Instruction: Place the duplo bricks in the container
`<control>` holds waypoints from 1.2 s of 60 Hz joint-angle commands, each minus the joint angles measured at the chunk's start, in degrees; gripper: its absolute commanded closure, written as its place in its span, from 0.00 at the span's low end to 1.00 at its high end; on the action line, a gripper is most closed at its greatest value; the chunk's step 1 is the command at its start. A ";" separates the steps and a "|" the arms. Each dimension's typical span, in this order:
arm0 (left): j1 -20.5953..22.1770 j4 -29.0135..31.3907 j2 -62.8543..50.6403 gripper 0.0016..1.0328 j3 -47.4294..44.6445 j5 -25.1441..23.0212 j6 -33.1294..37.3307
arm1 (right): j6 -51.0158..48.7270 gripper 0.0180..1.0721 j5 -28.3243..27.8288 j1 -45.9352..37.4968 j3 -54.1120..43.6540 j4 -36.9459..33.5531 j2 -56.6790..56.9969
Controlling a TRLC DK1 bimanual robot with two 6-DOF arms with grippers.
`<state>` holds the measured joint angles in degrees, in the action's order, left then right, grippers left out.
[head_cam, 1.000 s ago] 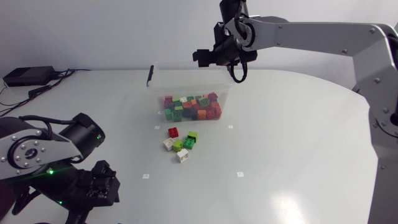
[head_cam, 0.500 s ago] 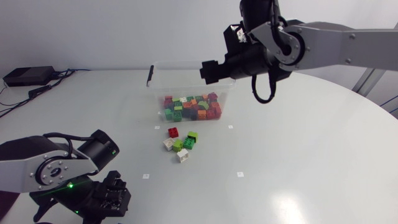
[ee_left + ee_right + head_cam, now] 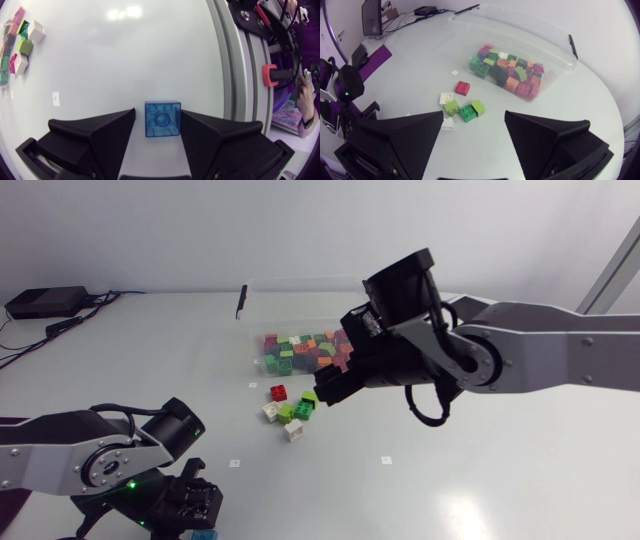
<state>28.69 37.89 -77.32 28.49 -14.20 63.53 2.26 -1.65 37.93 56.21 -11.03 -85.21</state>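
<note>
Blue and square, the duplo brick [image 3: 162,118] lies flat on the tabletop [image 3: 125,50] between the spread fingers of the left tool [image 3: 157,112]. Its sides run parallel to them, with no long axis evident, and a gap shows at 1 finger. The right tool [image 3: 474,116], fingers wide apart and holding nothing, hangs over 6 loose bricks [image 3: 467,112] just beside the clear container [image 3: 485,30], which holds many bricks.
</note>
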 commanded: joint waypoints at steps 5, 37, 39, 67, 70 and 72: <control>-0.39 -0.18 -2.49 0.74 -1.33 -0.48 -1.30 | -0.50 0.16 -0.02 2.85 -0.92 1.45 -5.23; -11.37 1.66 3.67 0.85 8.25 -6.90 -2.71 | 2.57 0.16 0.42 6.89 13.23 -5.85 -24.13; -12.34 1.66 3.67 0.85 8.95 -7.42 -2.97 | 2.57 0.16 0.42 7.07 13.84 -6.46 -24.83; -19.99 -1.94 0.94 0.85 21.70 -13.58 -10.70 | 1.69 0.28 0.33 8.30 20.79 -13.14 -31.16; -20.69 -2.47 0.50 0.85 23.36 -13.93 -12.02 | 1.87 0.31 0.33 8.65 21.49 -14.29 -31.77; -20.95 -2.64 0.33 0.85 23.89 -14.02 -12.29 | 1.96 0.33 0.33 8.74 21.67 -14.37 -32.04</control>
<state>8.64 35.64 -75.68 49.89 -27.20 53.47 3.40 -1.61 46.06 76.44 -24.27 -115.18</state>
